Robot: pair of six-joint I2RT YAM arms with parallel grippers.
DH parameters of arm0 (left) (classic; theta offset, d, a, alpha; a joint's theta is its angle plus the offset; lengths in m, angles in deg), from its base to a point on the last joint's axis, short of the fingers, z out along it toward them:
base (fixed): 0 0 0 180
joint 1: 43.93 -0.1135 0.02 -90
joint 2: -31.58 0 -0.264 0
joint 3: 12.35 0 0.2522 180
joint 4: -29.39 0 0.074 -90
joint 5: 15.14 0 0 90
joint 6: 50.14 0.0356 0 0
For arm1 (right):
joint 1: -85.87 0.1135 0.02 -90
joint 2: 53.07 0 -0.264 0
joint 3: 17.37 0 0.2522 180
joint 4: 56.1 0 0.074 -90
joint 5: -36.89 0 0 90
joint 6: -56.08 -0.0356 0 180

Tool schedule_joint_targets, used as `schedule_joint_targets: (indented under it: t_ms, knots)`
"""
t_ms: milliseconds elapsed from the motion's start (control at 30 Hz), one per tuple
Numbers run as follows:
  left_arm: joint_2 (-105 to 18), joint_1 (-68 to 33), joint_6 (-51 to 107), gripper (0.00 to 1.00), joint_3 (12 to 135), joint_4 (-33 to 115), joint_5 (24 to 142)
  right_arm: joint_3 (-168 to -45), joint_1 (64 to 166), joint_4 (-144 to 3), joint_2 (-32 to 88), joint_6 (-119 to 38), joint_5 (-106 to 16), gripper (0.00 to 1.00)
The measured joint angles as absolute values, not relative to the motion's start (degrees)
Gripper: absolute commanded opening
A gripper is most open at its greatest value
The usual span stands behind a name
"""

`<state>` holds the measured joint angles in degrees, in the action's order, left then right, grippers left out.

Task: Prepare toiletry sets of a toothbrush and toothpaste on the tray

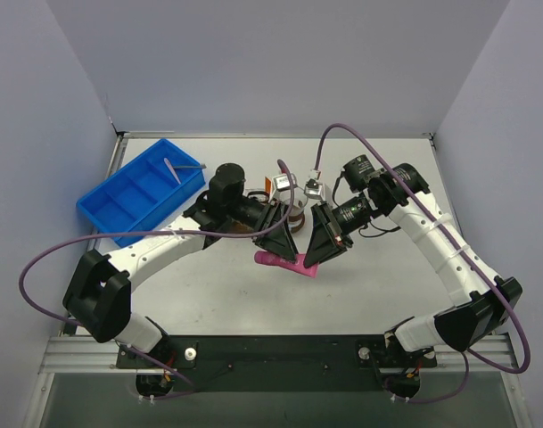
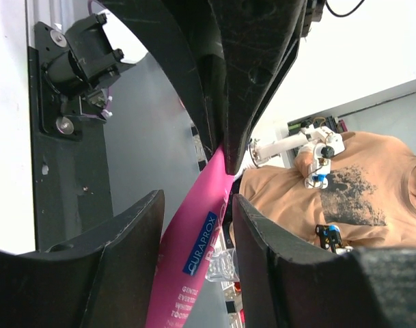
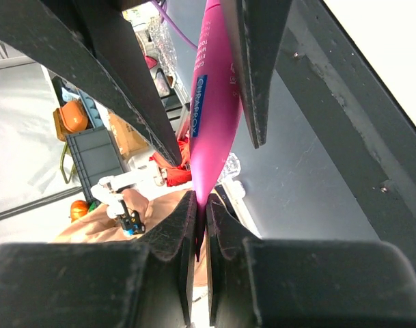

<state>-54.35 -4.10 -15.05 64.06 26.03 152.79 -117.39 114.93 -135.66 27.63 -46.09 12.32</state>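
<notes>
A robotics lab (white-walled booth (image 1: 280, 62), grey crate (image 3: 91, 160) beyond).

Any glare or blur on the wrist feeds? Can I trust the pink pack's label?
Left wrist: pack sharp, label legible, upper right blown out white. Right wrist: label legible too, top-right corner washed out. Top view: evenly lit, no glare, pack too small to read.

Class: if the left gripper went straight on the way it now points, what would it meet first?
The left gripper straddles the pink Curaprox pack, so straight on it would most likely hit the right gripper, which pinches the pack's far end just ahead. Depth is unclear.
</notes>
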Motion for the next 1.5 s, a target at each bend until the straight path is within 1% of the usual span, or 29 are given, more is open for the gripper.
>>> schedule_joint_targets:
  t_ms: [67,133,200,233,300,333,533,633,667,733,767,867,1067,1200,1367,1500]
  knots:
    - [-54.4,-3.6,-15.1,0.58,63.9,26.1,153.3,-117.4,115.0,-135.6,27.6,-46.1,12.7,0.0]
    - [-54.4,-2.9,-15.1,0.58,63.9,26.3,153.9,-117.4,115.2,-135.2,27.6,-46.1,13.2,0.0]
    - [-54.4,-2.3,-15.1,0.54,63.9,26.4,154.6,-117.4,115.2,-134.6,27.6,-46.1,13.7,0.0]
    - [-54.4,-2.1,-15.2,0.48,63.8,26.5,154.8,-117.4,115.2,-134.3,27.6,-46.1,14.0,0.0]
    - [-54.4,-1.9,-15.1,0.44,63.6,26.6,155.3,-117.4,115.2,-133.9,27.6,-46.2,14.1,0.0]
    - [-54.3,-1.9,-15.2,0.39,63.6,26.6,155.4,-117.4,115.2,-133.7,27.7,-46.2,14.0,0.0]
    - [-54.0,-1.9,-15.4,0.3,63.6,26.6,156.0,-116.8,115.3,-132.9,27.7,-46.0,13.8,0.0]
    - [-54.0,-1.9,-15.4,0.24,63.6,26.7,155.9,-116.8,115.3,-132.9,27.7,-46.1,13.3,0.11]
    - [-54.0,-1.9,-15.3,0.23,63.6,26.8,155.7,-116.8,115.2,-132.8,27.7,-46.3,13.1,0.19]
    - [-54.0,-2.0,-15.1,0.22,63.6,27.2,155.2,-116.8,114.8,-132.4,27.6,-46.9,12.2,0.29]
    - [-54.0,-2.0,-15.1,0.22,63.6,27.3,154.7,-116.8,114.0,-131.6,27.5,-47.2,11.3,0.37]
    - [-54.0,-2.5,-14.9,0.22,63.6,27.3,153.0,-116.8,111.2,-129.2,26.9,-48.5,9.1,0.48]
    - [-52.1,-6.5,-14.7,0.23,63.5,25.7,146.1,-116.8,106.7,-123.3,23.9,-52.2,4.5,0.52]
    - [-48.8,-10.9,-13.5,0.23,63.1,24.6,138.7,-116.7,104.7,-118.2,21.5,-56.0,1.7,0.52]
    - [-47.4,-12.5,-16.6,0.24,61.2,16.4,133.5,-112.9,103.1,-104.9,19.5,-65.0,0.8,0.49]
    - [-47.5,-12.9,-18.4,0.24,60.3,14.4,132.5,-109.0,103.1,-94.2,19.4,-71.7,0.9,0.46]
